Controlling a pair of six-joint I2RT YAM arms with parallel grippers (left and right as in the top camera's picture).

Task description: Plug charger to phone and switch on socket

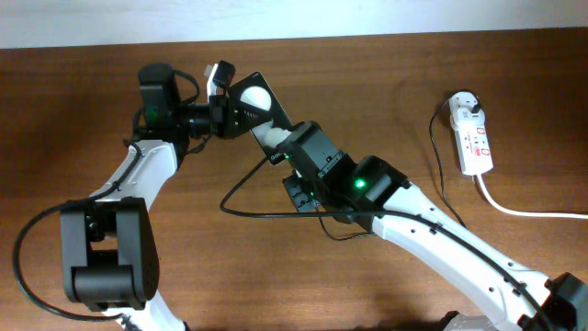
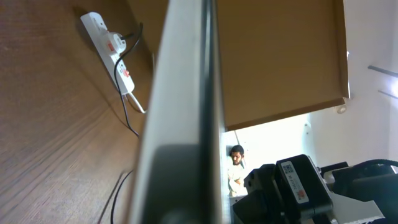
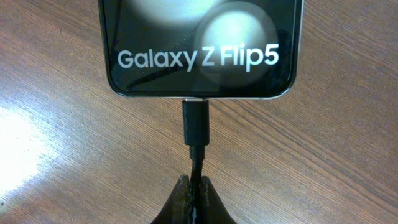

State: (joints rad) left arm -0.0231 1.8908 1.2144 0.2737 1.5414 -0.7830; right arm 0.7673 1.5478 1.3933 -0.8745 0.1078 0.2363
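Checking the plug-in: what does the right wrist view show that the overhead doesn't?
Right wrist only: the right gripper pinching the charger, whose connector sits at the phone's port, and the lettering Galaxy Z Flip5. Overhead only: the socket, both arms, the left gripper at the phone. Both: phone, charger, table.

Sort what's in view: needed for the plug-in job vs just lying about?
Job:
phone, held by left gripper
charger, connector at the phone's port, cable pinched by right gripper
socket

Not the job:
table
person, background of the left wrist view
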